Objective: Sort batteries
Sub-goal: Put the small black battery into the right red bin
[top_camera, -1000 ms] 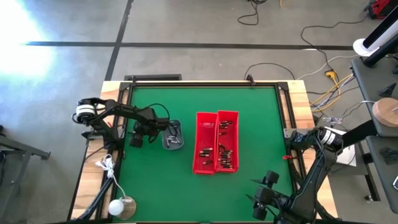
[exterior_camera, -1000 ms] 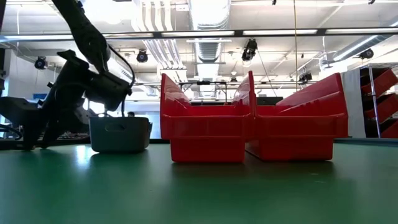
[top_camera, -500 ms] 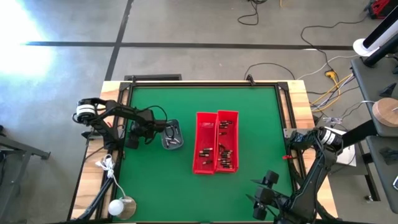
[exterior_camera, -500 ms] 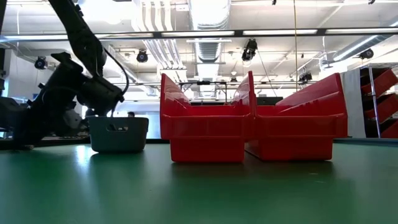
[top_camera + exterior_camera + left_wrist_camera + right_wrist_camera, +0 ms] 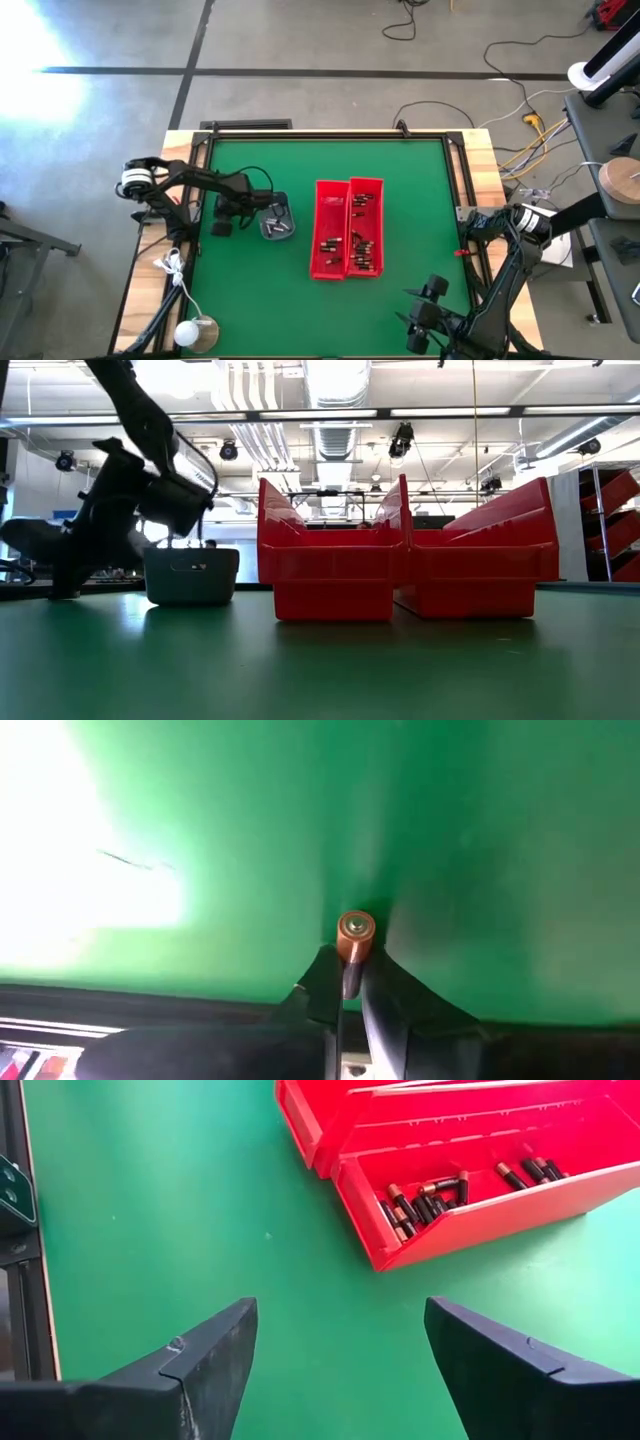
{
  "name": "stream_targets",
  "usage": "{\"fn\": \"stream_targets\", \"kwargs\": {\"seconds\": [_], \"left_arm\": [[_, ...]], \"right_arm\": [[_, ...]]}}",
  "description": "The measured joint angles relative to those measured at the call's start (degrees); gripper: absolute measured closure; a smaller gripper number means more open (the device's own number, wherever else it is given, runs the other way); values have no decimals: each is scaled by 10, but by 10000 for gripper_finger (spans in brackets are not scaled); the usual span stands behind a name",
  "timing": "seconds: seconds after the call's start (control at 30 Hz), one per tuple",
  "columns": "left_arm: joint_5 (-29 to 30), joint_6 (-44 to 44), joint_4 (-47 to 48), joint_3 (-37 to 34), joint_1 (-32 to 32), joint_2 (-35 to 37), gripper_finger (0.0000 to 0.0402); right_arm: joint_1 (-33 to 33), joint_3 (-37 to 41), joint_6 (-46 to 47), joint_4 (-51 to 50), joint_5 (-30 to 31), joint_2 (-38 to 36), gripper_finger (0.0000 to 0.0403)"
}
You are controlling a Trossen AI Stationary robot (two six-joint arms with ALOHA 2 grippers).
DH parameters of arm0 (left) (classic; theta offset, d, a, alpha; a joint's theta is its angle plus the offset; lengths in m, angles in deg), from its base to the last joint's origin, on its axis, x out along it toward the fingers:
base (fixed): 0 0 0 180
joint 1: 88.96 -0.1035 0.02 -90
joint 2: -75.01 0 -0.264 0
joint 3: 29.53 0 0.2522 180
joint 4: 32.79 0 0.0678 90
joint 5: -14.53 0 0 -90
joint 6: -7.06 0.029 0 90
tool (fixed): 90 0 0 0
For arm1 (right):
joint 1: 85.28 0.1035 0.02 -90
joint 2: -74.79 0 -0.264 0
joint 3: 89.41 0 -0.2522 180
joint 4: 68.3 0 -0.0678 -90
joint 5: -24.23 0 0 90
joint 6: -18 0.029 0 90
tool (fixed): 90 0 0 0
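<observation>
- the left gripper (image 5: 347, 982) is pinching one battery (image 5: 354, 937) between closed fingers, beside the grey tray (image 5: 277, 217).
- the right gripper (image 5: 340, 1355) is waiting with fingers spread wide, near the red bins (image 5: 348, 228) holding batteries (image 5: 425, 1199).

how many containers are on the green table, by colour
red bins: 2, one beside the other
grey tray: 1
total: 3
</observation>
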Motion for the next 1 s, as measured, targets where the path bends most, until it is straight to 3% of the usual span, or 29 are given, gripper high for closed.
{"fn": "stream_targets", "kwargs": {"seconds": [0.2,0.5,1.0], "left_arm": [[-1,-10,-9,35,13,45,399],[-48,-39,-118,57,28,132,401],[-93,-64,-190,92,61,146,397]], "right_arm": [[0,0,9,0,-15,0,125],[-4,0,15,-3,-15,0,141],[-30,0,-22,-2,-19,-1,144]]}}
